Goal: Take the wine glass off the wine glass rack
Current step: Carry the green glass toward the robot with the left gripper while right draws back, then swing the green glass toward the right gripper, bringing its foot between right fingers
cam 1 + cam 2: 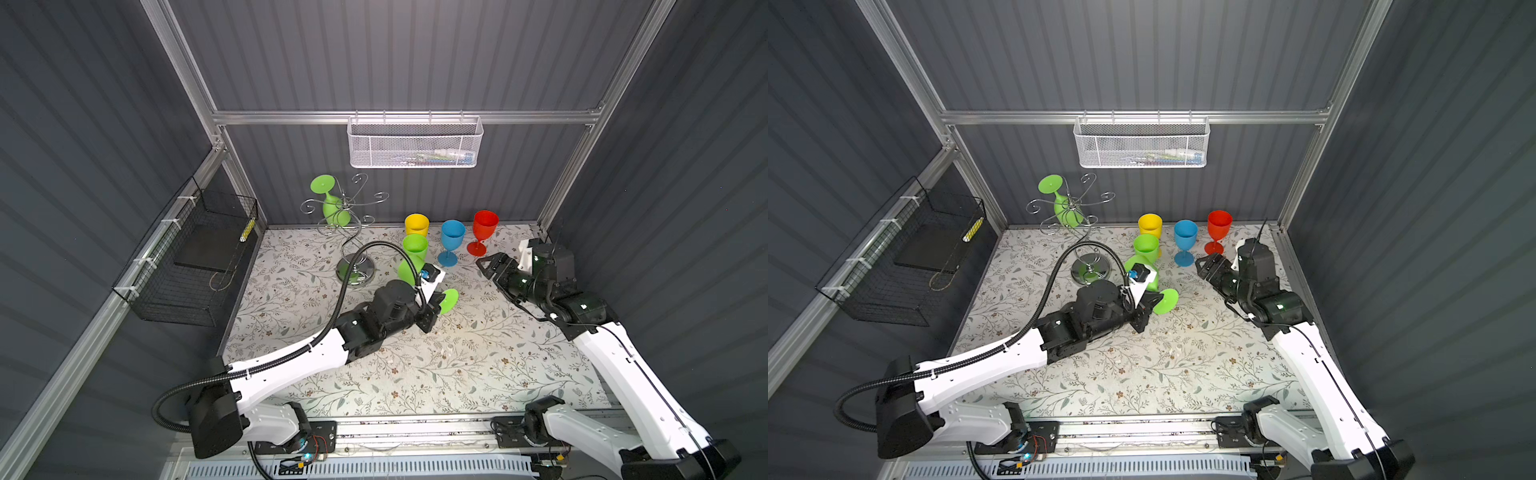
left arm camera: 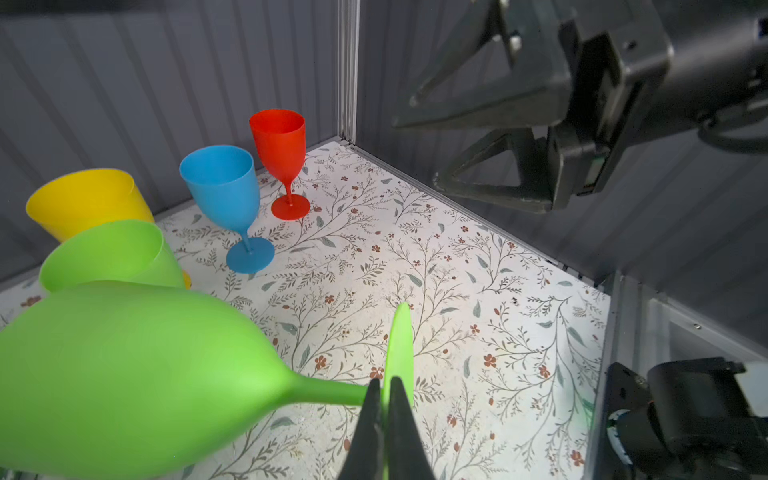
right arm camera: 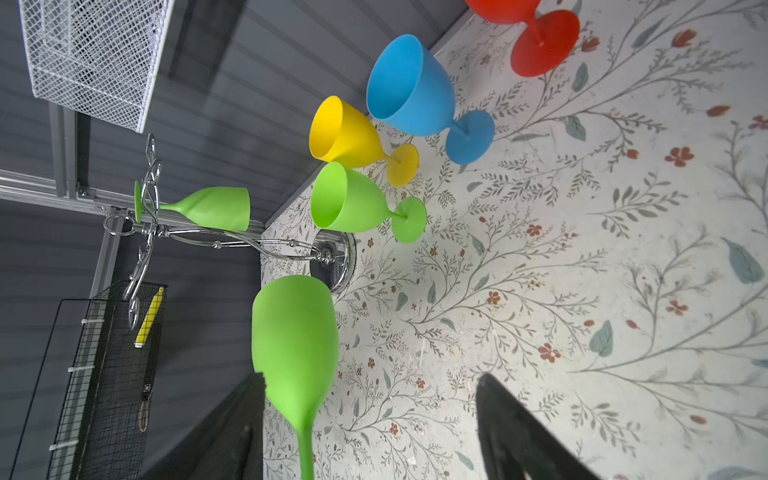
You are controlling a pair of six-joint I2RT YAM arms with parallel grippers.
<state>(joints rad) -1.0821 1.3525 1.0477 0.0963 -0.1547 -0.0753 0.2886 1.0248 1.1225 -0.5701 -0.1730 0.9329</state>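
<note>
Floral tabletop (image 1: 457, 365), coloured goblets (image 1: 452, 235) beside rack (image 1: 365, 274)

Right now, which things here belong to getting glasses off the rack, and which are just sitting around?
In the job: rack; hung green glass; held green glass, pinched by its foot in the shut left gripper; open right gripper.
Just about: yellow glass, standing green glass, blue glass, red glass, white basket, black basket.
</note>
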